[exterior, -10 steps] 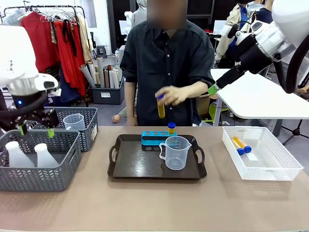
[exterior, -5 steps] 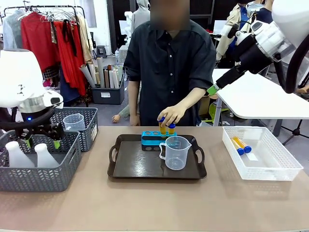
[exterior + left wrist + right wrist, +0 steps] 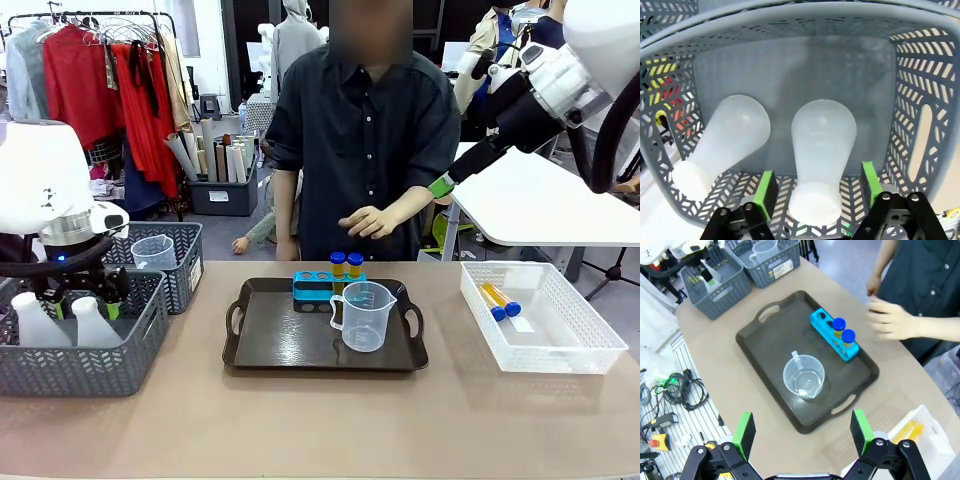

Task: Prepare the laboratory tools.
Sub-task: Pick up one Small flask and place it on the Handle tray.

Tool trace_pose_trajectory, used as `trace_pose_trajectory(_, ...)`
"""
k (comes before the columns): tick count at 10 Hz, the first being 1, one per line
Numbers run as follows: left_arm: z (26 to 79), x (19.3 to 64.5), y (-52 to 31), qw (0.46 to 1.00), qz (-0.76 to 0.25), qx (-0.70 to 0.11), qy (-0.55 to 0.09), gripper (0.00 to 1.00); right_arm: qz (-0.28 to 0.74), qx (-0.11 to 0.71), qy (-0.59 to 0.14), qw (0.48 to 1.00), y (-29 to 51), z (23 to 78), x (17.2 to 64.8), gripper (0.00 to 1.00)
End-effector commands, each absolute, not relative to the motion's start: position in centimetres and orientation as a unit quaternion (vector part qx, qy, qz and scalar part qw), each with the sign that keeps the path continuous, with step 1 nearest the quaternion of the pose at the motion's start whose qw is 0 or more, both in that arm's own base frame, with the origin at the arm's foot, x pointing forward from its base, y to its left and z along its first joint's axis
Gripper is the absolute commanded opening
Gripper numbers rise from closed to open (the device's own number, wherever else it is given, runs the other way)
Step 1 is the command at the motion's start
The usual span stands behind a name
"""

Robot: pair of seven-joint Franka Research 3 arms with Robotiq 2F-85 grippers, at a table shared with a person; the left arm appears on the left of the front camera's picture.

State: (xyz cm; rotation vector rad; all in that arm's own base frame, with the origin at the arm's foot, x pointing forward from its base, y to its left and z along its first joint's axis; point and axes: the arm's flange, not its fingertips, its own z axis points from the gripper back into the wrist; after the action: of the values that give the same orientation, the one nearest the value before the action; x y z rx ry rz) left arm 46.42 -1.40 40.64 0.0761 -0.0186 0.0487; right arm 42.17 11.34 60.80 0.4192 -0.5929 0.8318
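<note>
Left wrist view: left hand [image 3: 817, 176] spread wide around a conical flask [image 3: 823, 135], not gripping.

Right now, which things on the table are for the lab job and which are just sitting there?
For the job: blue-capped tubes in the blue rack, tubes in the white lattice bin, measuring beaker on the tray, conical flasks.
Just lying about: grey mesh baskets, that bin, clothes rail.
</note>
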Motion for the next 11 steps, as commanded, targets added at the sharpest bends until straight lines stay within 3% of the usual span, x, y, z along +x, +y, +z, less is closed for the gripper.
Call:
trace_pose_trajectory(1, 40.8, 46.5, -1.1, 0.998, 0.041, 0.043, -0.015, 0.44, 0.390, 0.206, -0.280, 0.853, 11.3, 60.9, 42.1, 1.00)
trace_pose_trajectory(3, 40.9, 46.5, -1.0, 0.998, 0.044, 0.044, -0.015, 0.05, 0.390, 0.206, -0.280, 0.853, 11.3, 60.9, 42.1, 1.00)
trace_pose_trajectory(4, 41.0, 46.4, -1.0, 0.998, 0.045, 0.044, -0.015, 0.00, 0.390, 0.206, -0.280, 0.853, 11.3, 60.9, 42.1, 1.00)
trace_pose_trajectory(8, 42.2, 46.0, -1.1, 0.998, 0.043, 0.035, -0.020, 0.00, 0.390, 0.206, -0.280, 0.853, 11.3, 60.9, 42.1, 1.00)
trace_pose_trajectory(11, 47.8, 45.5, -0.6, 0.998, 0.029, 0.040, -0.046, 0.00, 0.390, 0.206, -0.280, 0.853, 11.3, 60.9, 42.1, 1.00)
